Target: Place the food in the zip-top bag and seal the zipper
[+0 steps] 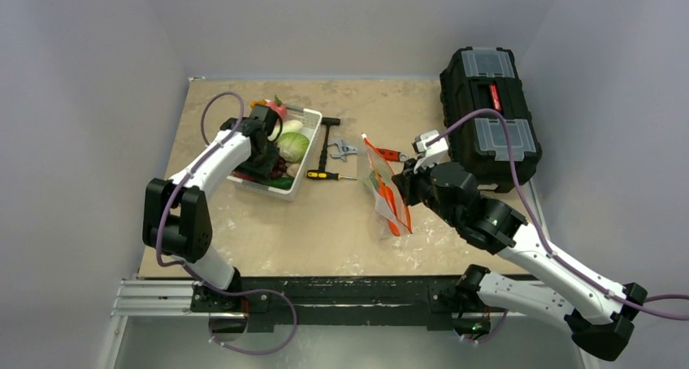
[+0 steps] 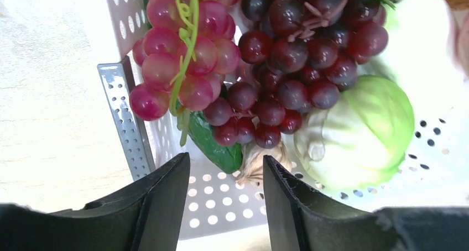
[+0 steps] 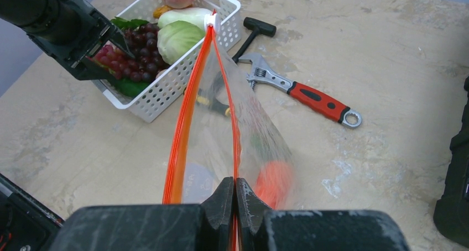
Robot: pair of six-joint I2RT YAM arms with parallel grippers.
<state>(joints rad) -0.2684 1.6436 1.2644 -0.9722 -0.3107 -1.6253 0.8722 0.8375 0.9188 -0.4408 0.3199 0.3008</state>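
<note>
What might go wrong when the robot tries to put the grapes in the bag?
The open left gripper faces the grapes, which lie right beside the cabbage; a pinch might catch only a few and slip. The right gripper pinches one edge of the bag, so its mouth is narrow and floppy.

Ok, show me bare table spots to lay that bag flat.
Free: the near strip of table, in front of white basket and zip-top bag, and the far edge toward the toolbox. Crowded: hammer, screwdriver, wrench beside the basket.
</note>
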